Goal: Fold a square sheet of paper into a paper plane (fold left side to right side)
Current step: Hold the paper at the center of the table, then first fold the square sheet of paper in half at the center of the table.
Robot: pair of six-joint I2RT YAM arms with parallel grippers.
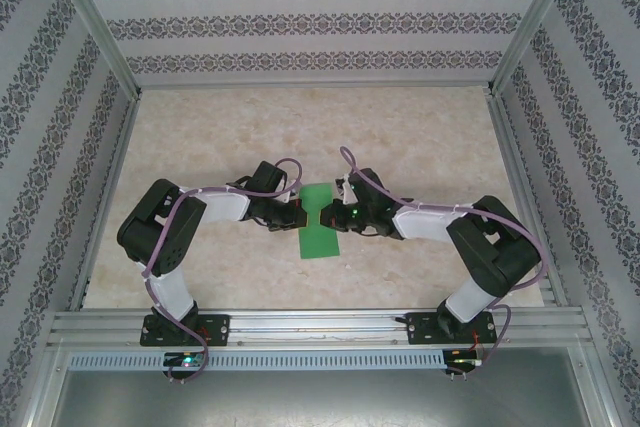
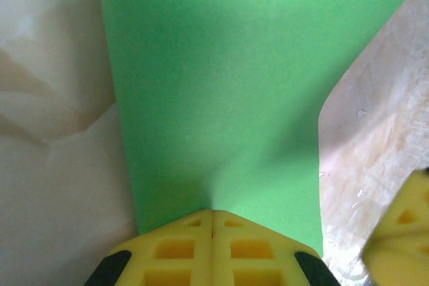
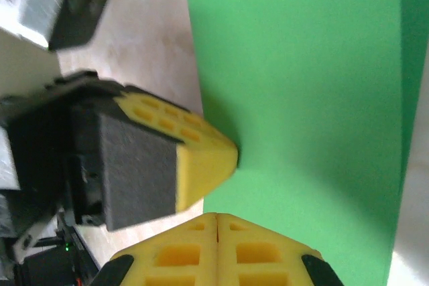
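The square sheet of paper (image 1: 320, 232) lies flat mid-table as a narrow bright-green strip, longer front to back. My left gripper (image 1: 297, 214) comes in from the left, shut, with its yellow tips down on the strip's left edge. In the left wrist view the paper (image 2: 214, 85) spreads out ahead of the closed left gripper (image 2: 212, 211). My right gripper (image 1: 329, 215) comes from the right, also shut, tips on the green paper (image 3: 308, 98) beside the left gripper's fingers (image 3: 201, 159). The right gripper (image 3: 217, 215) holds nothing between its pads. A darker green band runs along the paper's far edge in the right wrist view.
The pale marbled tabletop (image 1: 320, 137) is ringed by an aluminium frame (image 1: 320, 322) and patterned walls. Both arms bend inward and meet over the paper. The right gripper's finger (image 2: 402, 232) shows at the lower right of the left wrist view.
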